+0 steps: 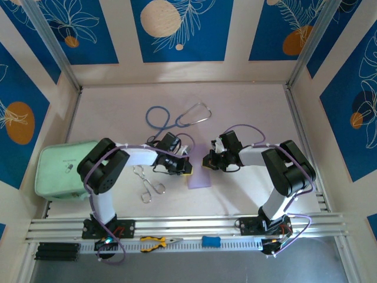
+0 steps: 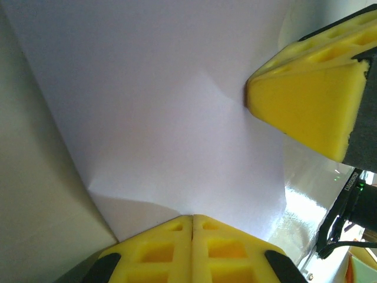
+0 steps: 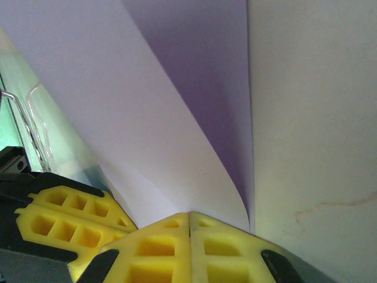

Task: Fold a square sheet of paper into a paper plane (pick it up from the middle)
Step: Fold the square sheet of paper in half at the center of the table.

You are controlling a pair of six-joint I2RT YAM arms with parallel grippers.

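Between the two arms, around the middle of the table (image 1: 253,100), the square sheet of paper (image 1: 199,178) is held from both sides. It is thin, plain and pale lilac. From above, a small patch of it shows below the wrists on the near side, and whether it touches the table I cannot tell.

The left fingers (image 2: 189,227) are closed tight on one edge of the sheet (image 2: 165,106), which has a soft dent by the yellow tip of the other arm. The right fingers (image 3: 187,224) are likewise pinched shut on the paper (image 3: 118,118). There it curls over on itself, with the inner side shaded a deeper violet.

A stethoscope (image 1: 177,118) lies just beyond the wrists on the far side. Metal forceps (image 1: 147,184) rest near and left of the sheet, close under the left forearm. A mint-green pouch (image 1: 59,171) sits at the left edge, well apart. Yellow-handled pliers (image 1: 156,240) lie on the near rail (beside a small blue item).
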